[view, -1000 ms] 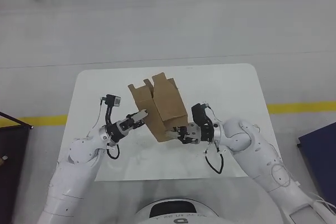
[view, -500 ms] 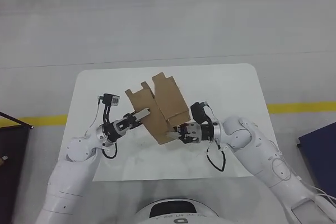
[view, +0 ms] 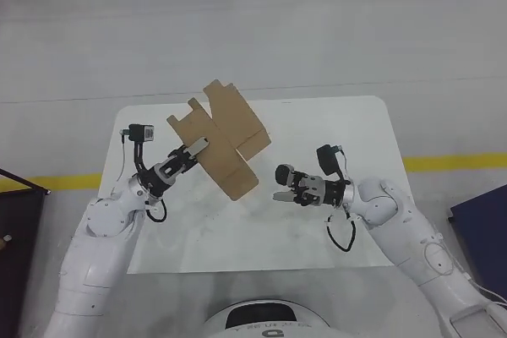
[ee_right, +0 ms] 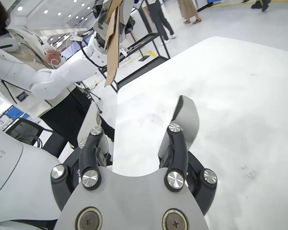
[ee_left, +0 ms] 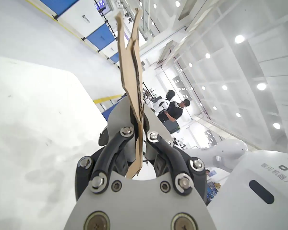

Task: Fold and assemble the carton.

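Your left gripper [view: 198, 150] pinches the carton [view: 228, 144] by one edge — it hangs tilted above the table's [view: 338, 135] left part. Your right gripper [view: 280, 186] is spread wide, empty — near the carton, not touching.

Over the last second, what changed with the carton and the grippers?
The right gripper let go of the carton and now sits apart from it over the table, jaws open. The left gripper, still shut on the carton's edge, swung it away from the robot and toward its left. The carton is still held off the table, not yet assembled.
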